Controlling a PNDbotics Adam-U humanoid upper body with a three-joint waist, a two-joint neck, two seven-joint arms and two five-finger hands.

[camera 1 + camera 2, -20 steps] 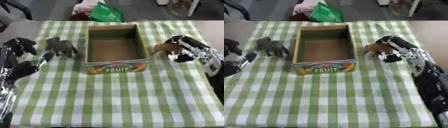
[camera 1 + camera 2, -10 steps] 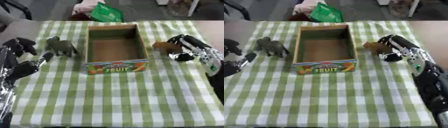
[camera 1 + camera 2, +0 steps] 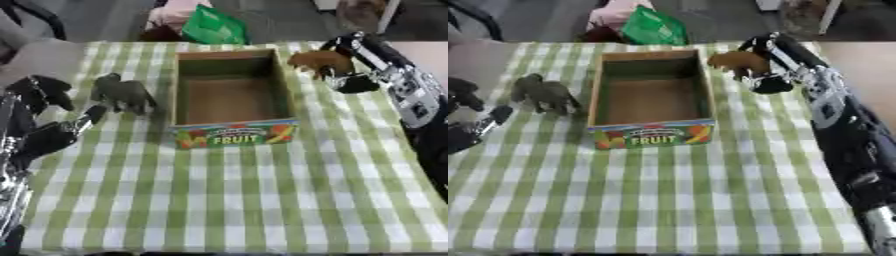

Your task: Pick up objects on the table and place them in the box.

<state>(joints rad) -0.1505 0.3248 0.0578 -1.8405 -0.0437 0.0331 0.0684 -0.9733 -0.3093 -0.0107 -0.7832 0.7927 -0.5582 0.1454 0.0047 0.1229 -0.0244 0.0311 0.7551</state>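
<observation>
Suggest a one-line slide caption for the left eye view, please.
Right hand holds a brown toy animal beside the empty fruit box; grey elephant waits.

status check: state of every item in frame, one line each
box: open-topped, upright, nothing inside
brown animal figure: held in the right hand, right of the box, not in it
grey elephant figure: standing on the cloth left of the box, untouched
right hand: fingers curled round the brown animal figure
left hand: open, idle at the left edge, holding nothing
</observation>
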